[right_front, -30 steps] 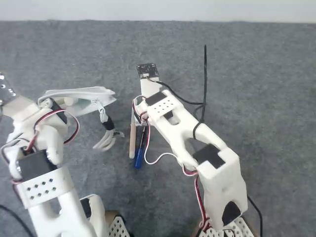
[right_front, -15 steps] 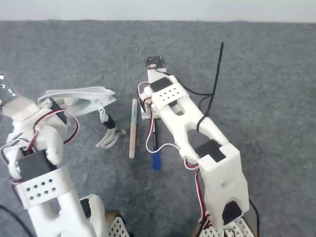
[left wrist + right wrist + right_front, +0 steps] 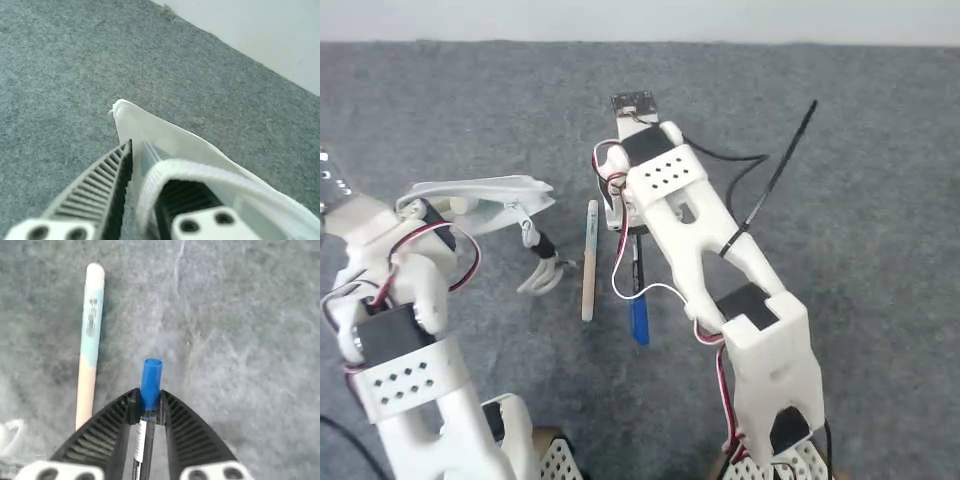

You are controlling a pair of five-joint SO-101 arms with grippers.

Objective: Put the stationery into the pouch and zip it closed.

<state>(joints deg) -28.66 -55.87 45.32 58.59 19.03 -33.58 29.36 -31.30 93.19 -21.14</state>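
Note:
A translucent white pouch [image 3: 495, 190] hangs off the carpet at the left, with my left gripper [image 3: 136, 167] shut on its edge [image 3: 165, 145]. The pouch's white loop and dark zip pull [image 3: 540, 268] dangle below it. My right gripper [image 3: 148, 401] is shut on a pen with a blue cap [image 3: 150, 377]. In the high view the pen [image 3: 638, 305] sticks out from under the right arm's wrist, cap toward the table's front. A pale blue and tan pencil [image 3: 588, 260] lies on the carpet just left of the pen; in the right wrist view the pencil [image 3: 90, 335] lies apart from it.
Grey carpet [image 3: 840, 200] covers the table, with open space to the right and a white wall at the back. A black cable [image 3: 775, 180] rises from the right arm. Both arm bases stand at the front edge.
The right arm has carried the pen to the right, away from the pencil it lay beside, and swung its wrist that way. The left arm and the pouch have kept still.

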